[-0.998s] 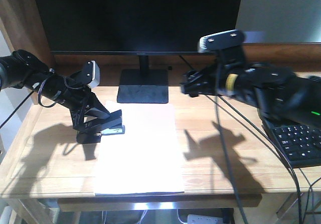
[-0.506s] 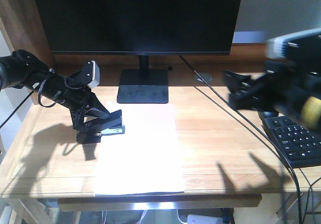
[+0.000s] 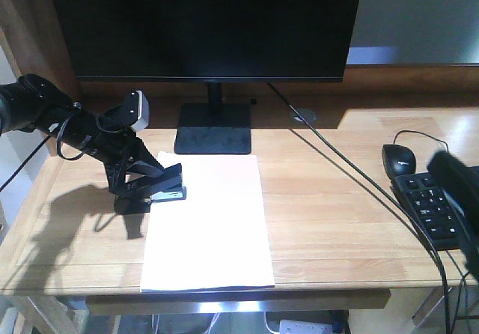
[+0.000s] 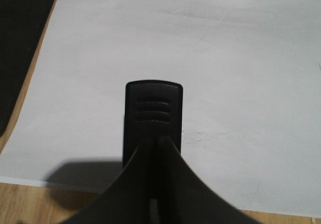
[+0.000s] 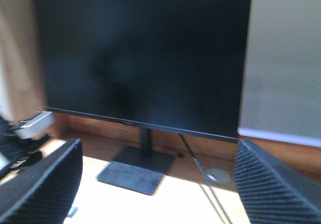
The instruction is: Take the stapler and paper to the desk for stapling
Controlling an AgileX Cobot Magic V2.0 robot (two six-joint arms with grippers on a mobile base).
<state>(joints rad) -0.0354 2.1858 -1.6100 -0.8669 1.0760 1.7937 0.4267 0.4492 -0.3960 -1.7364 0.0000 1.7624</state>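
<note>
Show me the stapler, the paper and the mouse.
stapler (image 3: pixel 163 185): front view, on its black upper arm.
paper (image 3: pixel 213 233): front view, middle of the sheet.
mouse (image 3: pixel 399 158): front view, on its rounded back.

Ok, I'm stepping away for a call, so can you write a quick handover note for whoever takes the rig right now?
Left gripper: shut on the stapler, holding it over the left edge of the paper, near the far corner. I cannot tell if it presses the sheet.
Right gripper: open, empty, facing the monitor.
Paper: flat on the desk, in front of the monitor stand.
Done: stapler and paper are both at the desk.
Left: probably the stapling itself, then letting go.
</note>
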